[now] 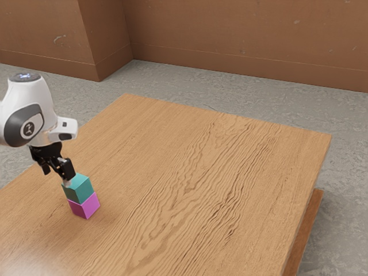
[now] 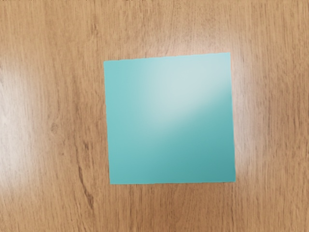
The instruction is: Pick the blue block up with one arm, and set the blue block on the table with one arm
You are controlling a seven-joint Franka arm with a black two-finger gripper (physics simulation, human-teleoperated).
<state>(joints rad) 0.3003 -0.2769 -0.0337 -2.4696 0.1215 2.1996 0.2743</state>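
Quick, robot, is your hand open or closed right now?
Gripper: it can't be told from here whether it's open or closed. It's right by the top, teal block.

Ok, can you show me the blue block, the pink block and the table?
Blue block (image 2: 170, 121): wrist view, on its top face.
Pink block (image 1: 91, 205): exterior view, on a side face.
Table (image 1: 230, 172): exterior view, on its bare top.

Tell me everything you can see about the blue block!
The blue block is really blue-green, a plain cube with flat faces and crisp edges. Its square top has a pale, shiny glare. It looks smooth, maybe like plastic. It sits upright on the pink block, off the table. My gripper is right at its top, but I can't tell whether they touch.
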